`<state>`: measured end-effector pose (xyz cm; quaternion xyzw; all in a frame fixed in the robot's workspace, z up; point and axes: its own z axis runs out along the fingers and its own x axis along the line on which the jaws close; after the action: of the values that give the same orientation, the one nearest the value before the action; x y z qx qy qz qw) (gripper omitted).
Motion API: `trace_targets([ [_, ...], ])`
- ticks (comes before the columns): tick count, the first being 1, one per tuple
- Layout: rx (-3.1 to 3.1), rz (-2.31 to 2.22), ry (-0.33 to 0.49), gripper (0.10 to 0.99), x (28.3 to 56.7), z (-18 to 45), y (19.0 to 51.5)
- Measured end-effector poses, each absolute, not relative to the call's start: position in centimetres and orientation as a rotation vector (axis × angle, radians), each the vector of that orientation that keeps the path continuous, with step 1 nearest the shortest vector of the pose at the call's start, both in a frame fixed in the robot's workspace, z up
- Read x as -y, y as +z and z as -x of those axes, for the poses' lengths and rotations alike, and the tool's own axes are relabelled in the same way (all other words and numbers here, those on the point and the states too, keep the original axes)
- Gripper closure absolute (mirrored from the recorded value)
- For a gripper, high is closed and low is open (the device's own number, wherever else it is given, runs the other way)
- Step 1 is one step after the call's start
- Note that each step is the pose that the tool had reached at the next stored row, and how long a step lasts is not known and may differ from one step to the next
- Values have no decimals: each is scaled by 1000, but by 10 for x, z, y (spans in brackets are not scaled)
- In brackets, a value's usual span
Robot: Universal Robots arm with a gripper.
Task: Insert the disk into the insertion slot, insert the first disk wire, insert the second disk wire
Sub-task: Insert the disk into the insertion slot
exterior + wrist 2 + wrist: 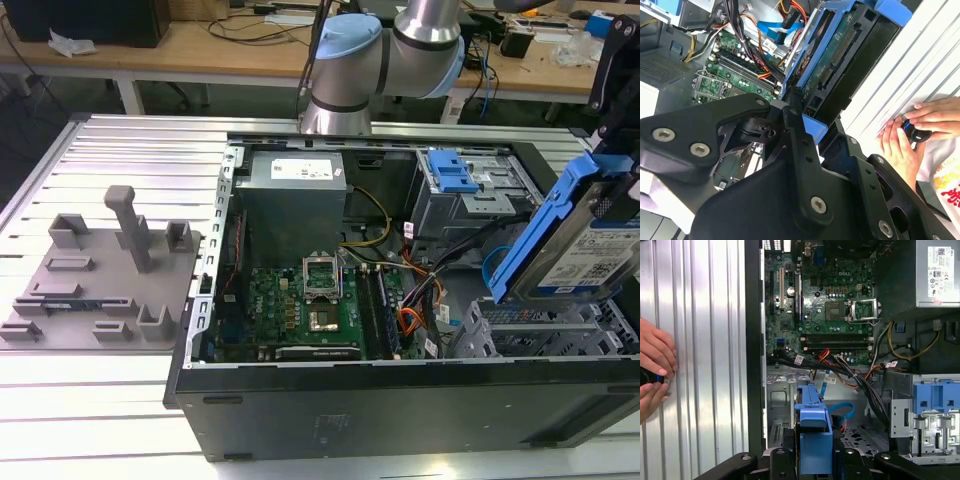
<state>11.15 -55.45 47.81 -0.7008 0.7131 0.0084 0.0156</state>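
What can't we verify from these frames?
1. the disk: the exterior view's right edge cuts off its far end.
2. the insertion slot: exterior view, the disk covers its upper part.
3. the gripper: first wrist view, the disk hides the finger contact.
4. cable bundle: tangled; which are the disk wires, cannot tell.

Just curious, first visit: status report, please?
Hand shut on silver hard drive in blue plastic carrier. Tilted above grey perforated metal cage, not yet in. Cables beside cage.

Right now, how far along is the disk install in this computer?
Nothing is finished yet. The end effector grips the disk in its blue carrier, tilted above the insertion slot. Seating the disk and both wire insertions remain.
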Motion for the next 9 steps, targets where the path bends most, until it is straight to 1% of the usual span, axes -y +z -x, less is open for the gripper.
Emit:
trace_targets([
  [9,-2227,2189,28,722,552,-112,472],
])
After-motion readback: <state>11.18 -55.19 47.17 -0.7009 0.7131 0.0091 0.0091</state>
